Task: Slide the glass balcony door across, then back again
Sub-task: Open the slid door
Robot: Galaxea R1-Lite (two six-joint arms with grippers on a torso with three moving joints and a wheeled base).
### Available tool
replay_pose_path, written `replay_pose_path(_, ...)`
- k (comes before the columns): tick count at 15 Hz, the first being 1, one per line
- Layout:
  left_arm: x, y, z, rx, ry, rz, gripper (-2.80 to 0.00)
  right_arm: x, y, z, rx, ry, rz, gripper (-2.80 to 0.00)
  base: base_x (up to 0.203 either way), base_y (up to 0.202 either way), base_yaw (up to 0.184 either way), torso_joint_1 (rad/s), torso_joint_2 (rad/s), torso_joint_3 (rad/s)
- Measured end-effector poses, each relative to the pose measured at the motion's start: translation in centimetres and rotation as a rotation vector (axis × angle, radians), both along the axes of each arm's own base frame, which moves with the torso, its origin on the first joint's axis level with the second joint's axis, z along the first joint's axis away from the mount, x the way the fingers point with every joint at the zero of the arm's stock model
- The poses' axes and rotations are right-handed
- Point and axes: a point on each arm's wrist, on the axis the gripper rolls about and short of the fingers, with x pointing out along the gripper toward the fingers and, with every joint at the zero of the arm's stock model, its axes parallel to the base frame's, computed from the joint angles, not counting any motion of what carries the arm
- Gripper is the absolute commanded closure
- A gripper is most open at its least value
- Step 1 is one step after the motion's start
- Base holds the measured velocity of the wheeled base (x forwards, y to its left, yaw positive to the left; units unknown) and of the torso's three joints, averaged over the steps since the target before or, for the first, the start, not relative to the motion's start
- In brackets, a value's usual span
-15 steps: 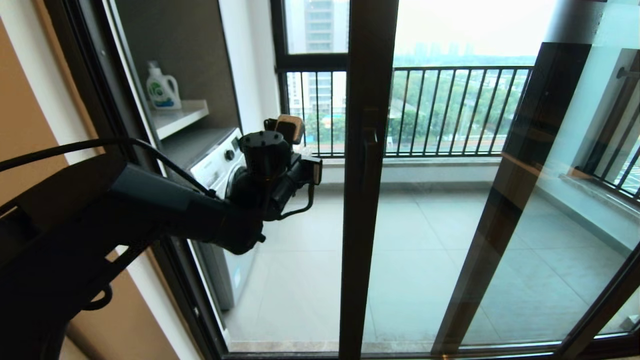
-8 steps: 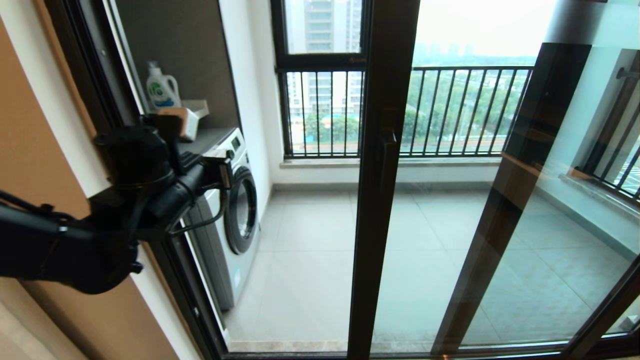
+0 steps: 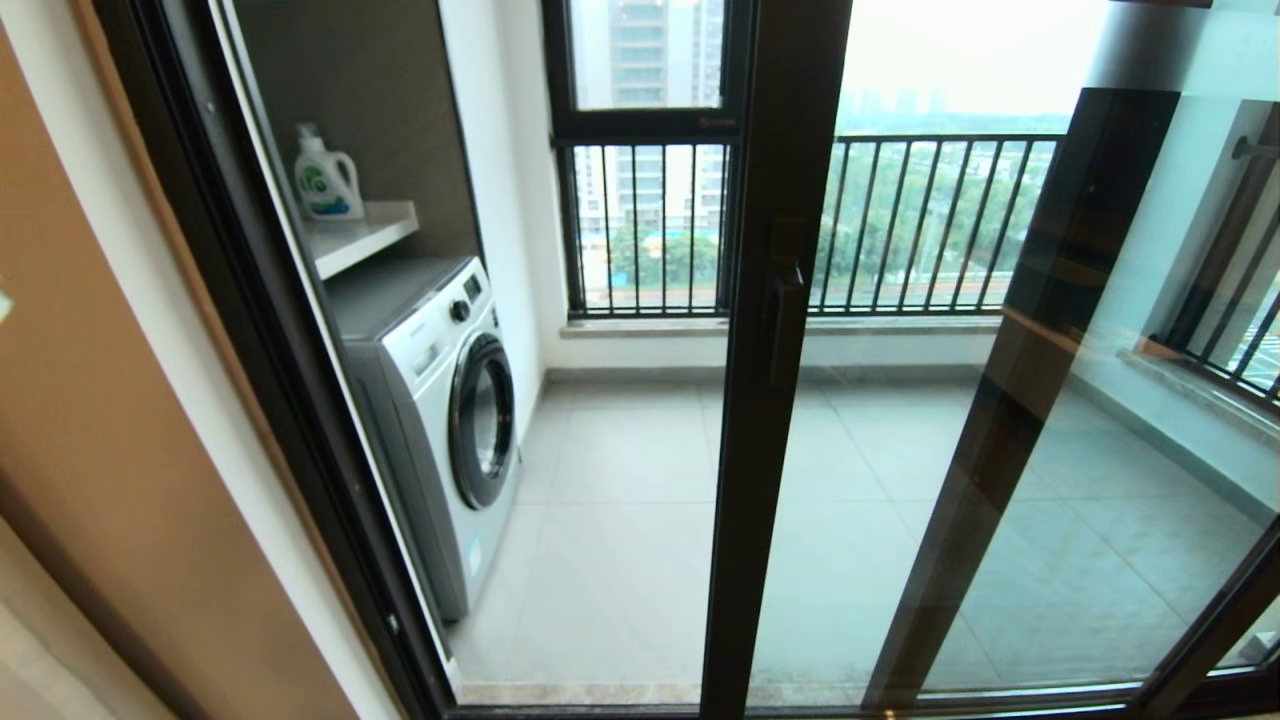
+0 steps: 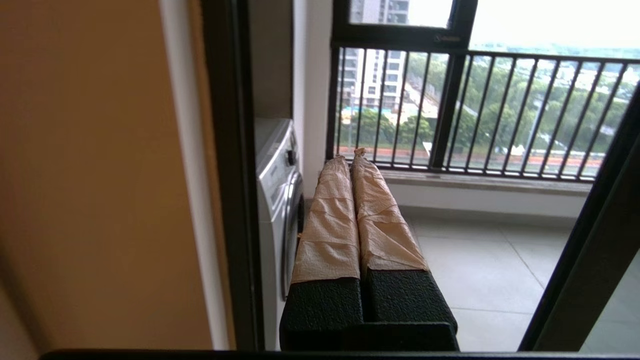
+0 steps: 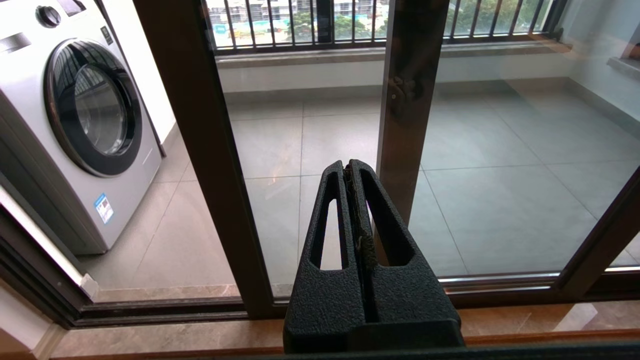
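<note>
The glass balcony door stands with its dark brown upright near the middle of the head view, its black bar handle at mid height. Left of that upright the doorway is open to the balcony. Neither arm shows in the head view. My left gripper, its fingers wrapped in tan tape, is shut on nothing and points through the opening, apart from the door's upright. My right gripper is shut and empty, low before the floor track, with the door's upright just beside it.
A white washing machine stands on the balcony's left, with a detergent bottle on the shelf above. The other dark-framed panel's upright is to the right. A railed window closes the far side. A tan wall borders the left.
My left arm has pulled back to the left and out of the head view. The door's upright has slid a little further right, widening the opening.
</note>
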Motion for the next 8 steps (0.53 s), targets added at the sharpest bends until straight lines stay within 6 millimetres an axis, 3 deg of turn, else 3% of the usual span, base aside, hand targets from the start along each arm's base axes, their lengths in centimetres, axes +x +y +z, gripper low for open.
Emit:
replay_pose_path(3,-7.8,2.1,-0.6,-0.013,-0.007,0.152,0.00,0.0,0.0,0.0,0.000,0.000,0.000,0.00,0.000,0.000,0.000,0.000,0.00,0.000)
replay_pose_path(5,-11.6,2.3,-1.6,0.002,-0.015,0.218,0.00,0.0,0.0,0.0,0.000,0.000,0.000,0.00,0.000,0.000,0.000,0.000,0.00,0.000)
replay_pose_path(7,-14.1,2.1,-3.6,0.036,-0.056,0.213,0.00,0.0,0.0,0.0,0.000,0.000,0.000,0.00,0.000,0.000,0.000,0.000,0.00,0.000)
replay_pose_path(8,-14.4,2.0,-5.6,0.067,-0.053,0.203,0.00,0.0,0.0,0.0,0.000,0.000,0.000,0.00,0.000,0.000,0.000,0.000,0.00,0.000)
